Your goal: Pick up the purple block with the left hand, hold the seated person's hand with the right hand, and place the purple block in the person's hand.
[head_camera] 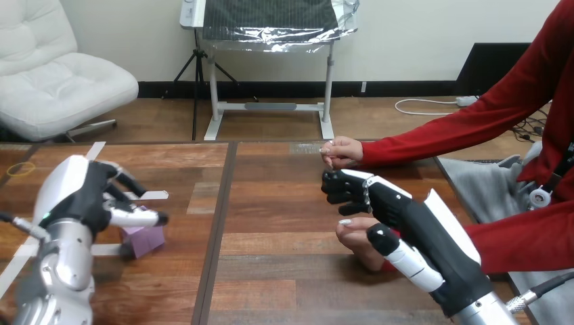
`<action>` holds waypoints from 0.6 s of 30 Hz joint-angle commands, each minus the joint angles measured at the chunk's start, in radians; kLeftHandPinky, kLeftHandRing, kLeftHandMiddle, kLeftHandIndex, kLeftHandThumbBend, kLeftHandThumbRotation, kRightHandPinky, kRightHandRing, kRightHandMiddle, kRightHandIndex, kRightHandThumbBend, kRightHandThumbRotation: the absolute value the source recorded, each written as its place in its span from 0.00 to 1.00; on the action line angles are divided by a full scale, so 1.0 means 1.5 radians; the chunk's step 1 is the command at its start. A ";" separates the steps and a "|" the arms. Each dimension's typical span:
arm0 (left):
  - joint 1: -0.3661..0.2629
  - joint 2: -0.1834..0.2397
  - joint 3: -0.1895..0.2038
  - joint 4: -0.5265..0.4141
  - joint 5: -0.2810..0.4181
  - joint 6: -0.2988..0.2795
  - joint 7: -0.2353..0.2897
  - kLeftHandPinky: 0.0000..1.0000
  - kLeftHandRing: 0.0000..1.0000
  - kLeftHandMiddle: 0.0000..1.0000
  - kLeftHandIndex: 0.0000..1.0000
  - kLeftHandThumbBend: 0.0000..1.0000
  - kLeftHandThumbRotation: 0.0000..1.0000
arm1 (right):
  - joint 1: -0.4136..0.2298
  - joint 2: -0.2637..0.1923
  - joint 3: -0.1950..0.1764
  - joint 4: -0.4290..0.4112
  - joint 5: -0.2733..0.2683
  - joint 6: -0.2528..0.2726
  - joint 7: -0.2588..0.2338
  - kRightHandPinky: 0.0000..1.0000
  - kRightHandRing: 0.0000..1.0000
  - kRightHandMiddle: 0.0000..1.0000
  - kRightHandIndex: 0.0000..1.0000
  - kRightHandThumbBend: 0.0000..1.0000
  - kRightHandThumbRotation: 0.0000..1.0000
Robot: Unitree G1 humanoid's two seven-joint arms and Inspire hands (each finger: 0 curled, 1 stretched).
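Though the left hand (80, 198) half hid it, the purple block (146, 240) sat on the table (271, 277) beneath that nearly closed hand's thumb.
Its long axis could not be made out; the right hand (405, 215) lay over the person's nearer hand (353, 234), gripping nothing.

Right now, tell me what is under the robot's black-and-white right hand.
The person's lower hand, fingertips showing over the brown wooden table; the right hand covers the rest of it.

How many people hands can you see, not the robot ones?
2. The person's far hand is beyond the robot's right hand; the person's near hand sits lower, close beside that right hand and partly hidden by it.
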 commanded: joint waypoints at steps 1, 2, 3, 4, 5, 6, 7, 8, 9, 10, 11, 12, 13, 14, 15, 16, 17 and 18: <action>-0.029 -0.015 0.022 -0.153 -0.009 -0.009 -0.014 0.30 0.36 0.43 0.46 0.75 0.00 | -0.113 -0.035 -0.043 0.020 -0.020 0.007 -0.035 0.76 0.79 0.81 0.82 0.93 0.97; -0.027 -0.017 0.022 -0.156 -0.010 -0.015 -0.014 0.30 0.37 0.43 0.46 0.75 0.00 | -0.117 -0.039 -0.046 0.022 -0.024 0.009 -0.036 0.76 0.79 0.81 0.82 0.93 0.97; -0.025 -0.018 0.021 -0.159 -0.010 -0.018 -0.014 0.30 0.36 0.43 0.46 0.75 0.00 | -0.120 -0.041 -0.047 0.022 -0.026 0.011 -0.038 0.76 0.79 0.81 0.81 0.94 0.97; -0.023 -0.019 0.021 -0.160 -0.010 -0.020 -0.014 0.30 0.36 0.43 0.46 0.74 0.00 | -0.122 -0.043 -0.047 0.023 -0.028 0.012 -0.039 0.76 0.79 0.81 0.81 0.94 0.97; -0.021 -0.020 0.020 -0.165 -0.010 -0.022 -0.016 0.30 0.36 0.43 0.46 0.74 0.00 | -0.126 -0.047 -0.049 0.027 -0.029 0.011 -0.040 0.76 0.79 0.81 0.81 0.94 0.96; -0.020 -0.020 0.019 -0.168 -0.010 -0.023 -0.017 0.30 0.36 0.43 0.46 0.74 0.00 | -0.129 -0.050 -0.050 0.031 -0.029 0.010 -0.041 0.75 0.79 0.81 0.81 0.94 0.96; -0.018 -0.021 0.018 -0.171 -0.010 -0.023 -0.019 0.30 0.36 0.43 0.46 0.74 0.00 | -0.131 -0.052 -0.050 0.033 -0.029 0.009 -0.041 0.75 0.79 0.81 0.81 0.95 0.96; -0.017 -0.022 0.017 -0.176 -0.010 -0.023 -0.022 0.30 0.36 0.43 0.46 0.74 0.00 | -0.135 -0.054 -0.051 0.037 -0.027 0.007 -0.040 0.75 0.79 0.81 0.81 0.95 0.96; -0.015 -0.023 0.017 -0.179 -0.010 -0.022 -0.024 0.30 0.36 0.43 0.46 0.74 0.00 | -0.138 -0.056 -0.052 0.040 -0.025 0.007 -0.039 0.75 0.79 0.81 0.81 0.95 0.95; -0.014 -0.024 0.017 -0.182 -0.010 -0.021 -0.025 0.30 0.36 0.43 0.46 0.73 0.00 | -0.140 -0.058 -0.052 0.042 -0.024 0.006 -0.039 0.75 0.79 0.81 0.81 0.95 0.95; -0.012 -0.026 0.017 -0.186 -0.010 -0.022 -0.026 0.30 0.36 0.43 0.46 0.73 0.00 | -0.144 -0.060 -0.053 0.045 -0.022 0.005 -0.038 0.75 0.79 0.81 0.81 0.95 0.95; -0.011 -0.028 0.017 -0.188 -0.010 -0.022 -0.027 0.30 0.36 0.43 0.46 0.73 0.00 | -0.146 -0.062 -0.053 0.048 -0.021 0.004 -0.037 0.75 0.79 0.81 0.81 0.94 0.95; -0.010 -0.029 0.017 -0.191 -0.010 -0.022 -0.027 0.30 0.36 0.42 0.46 0.73 0.00 | -0.148 -0.063 -0.054 0.049 -0.020 0.003 -0.037 0.75 0.79 0.81 0.81 0.94 0.95; -0.009 -0.030 0.017 -0.193 -0.008 -0.021 -0.028 0.30 0.36 0.42 0.46 0.73 0.00 | -0.151 -0.065 -0.054 0.052 -0.019 0.003 -0.036 0.75 0.79 0.81 0.81 0.94 0.95; -0.009 -0.031 0.016 -0.194 -0.007 -0.020 -0.029 0.30 0.36 0.42 0.46 0.73 0.00 | -0.153 -0.067 -0.055 0.053 -0.018 0.003 -0.036 0.75 0.79 0.81 0.81 0.94 0.95; -0.008 -0.032 0.016 -0.195 -0.006 -0.020 -0.030 0.30 0.36 0.42 0.46 0.73 0.00 | -0.154 -0.068 -0.055 0.055 -0.018 0.002 -0.036 0.74 0.79 0.81 0.81 0.94 0.95; -0.007 -0.032 0.016 -0.195 -0.004 -0.020 -0.030 0.30 0.36 0.42 0.46 0.73 0.00 | -0.156 -0.068 -0.055 0.056 -0.017 0.002 -0.037 0.74 0.80 0.81 0.81 0.94 0.95; -0.007 -0.033 0.015 -0.196 -0.003 -0.020 -0.031 0.30 0.36 0.42 0.46 0.73 0.00 | -0.157 -0.069 -0.055 0.056 -0.016 0.002 -0.037 0.74 0.80 0.81 0.81 0.93 0.95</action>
